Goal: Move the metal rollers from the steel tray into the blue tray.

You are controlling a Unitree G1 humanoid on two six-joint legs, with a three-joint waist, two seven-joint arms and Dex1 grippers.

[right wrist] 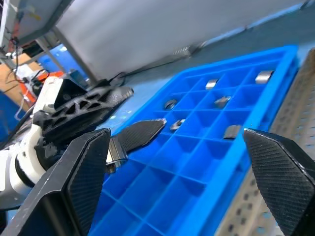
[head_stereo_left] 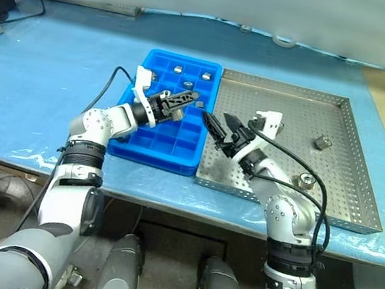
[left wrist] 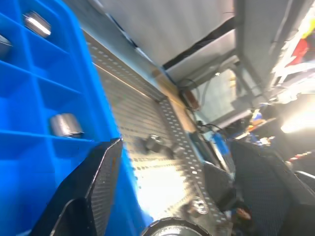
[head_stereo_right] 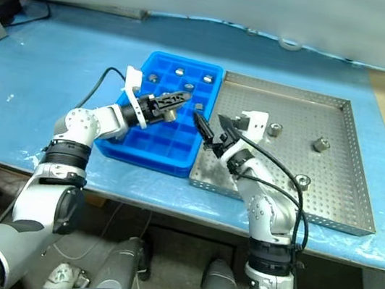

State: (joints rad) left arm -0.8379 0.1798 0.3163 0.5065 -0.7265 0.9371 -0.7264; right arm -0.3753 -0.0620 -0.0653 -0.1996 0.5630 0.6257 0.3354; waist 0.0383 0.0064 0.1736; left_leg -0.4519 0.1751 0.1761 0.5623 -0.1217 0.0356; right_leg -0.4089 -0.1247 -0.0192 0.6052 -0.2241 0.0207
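1. in the steel tray [head_stereo_left: 354, 141], toward its right side, a few metal rollers [head_stereo_left: 321, 142] lie loose; others already sit in far cells of the blue tray [head_stereo_left: 148, 154].
2. above the blue tray, the left hand [head_stereo_left: 184, 103] looks clamped on one roller [right wrist: 114, 151]; a shallow pinch could let it drop, bounce and roll onto the desk [head_stereo_left: 42, 77].
3. just beside it, the right hand [head_stereo_left: 219, 125] hovers empty with its fingers wide apart; the two could knock together.

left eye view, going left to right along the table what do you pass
left gripper over the blue tray → right gripper → a metal roller near the steel tray's front rim → a roller further back.
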